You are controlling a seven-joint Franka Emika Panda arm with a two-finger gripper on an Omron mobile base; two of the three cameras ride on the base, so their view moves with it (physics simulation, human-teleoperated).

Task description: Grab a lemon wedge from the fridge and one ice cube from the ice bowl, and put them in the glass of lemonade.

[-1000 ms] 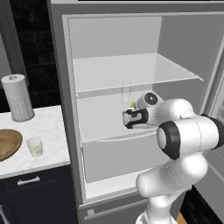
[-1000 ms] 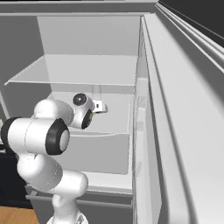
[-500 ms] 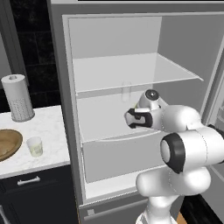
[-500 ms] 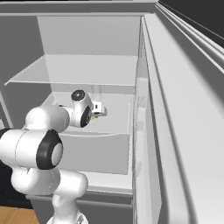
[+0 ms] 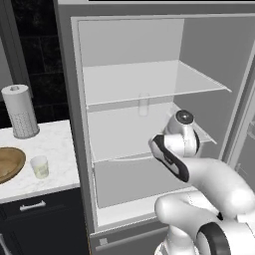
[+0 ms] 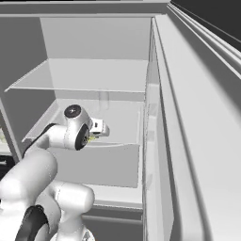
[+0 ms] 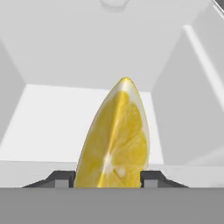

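Closest to us in the hand view, the lemon wedge [image 7: 114,140] stands point-up between our two dark fingertips [image 7: 151,178], which press against its flanks at about four and eight o'clock of the fruit, so we read our gripper [image 7: 107,179] as closed on the wedge, gripping it low across its width. We judge the wedge to be light, soft and wet on its cut faces, so it could slip or squash; the firmer rind along its curved back looks the better place to bear on, and a gentle squeeze should do. In the right base view the gripper [image 6: 96,132] sits at the front of the fridge [image 6: 160,117], over the middle glass shelf [image 6: 120,136], with a speck of yellow at its tip. Farther in, at twelve o'clock from the hand, a tall slim clear vessel [image 5: 143,105] stands against the back wall; we cannot tell whether it holds anything. The upper shelf [image 5: 149,82] carries nothing that we can make out. Out on the marble counter [image 5: 55,149], at nine o'clock from the arm, the glass of lemonade [image 5: 39,167] holds pale liquid, and just beside it the ice bowl [image 5: 7,164] lies partly cut by the frame edge; its contents are not clear to us. Behind them stands a paper towel roll [image 5: 21,110].
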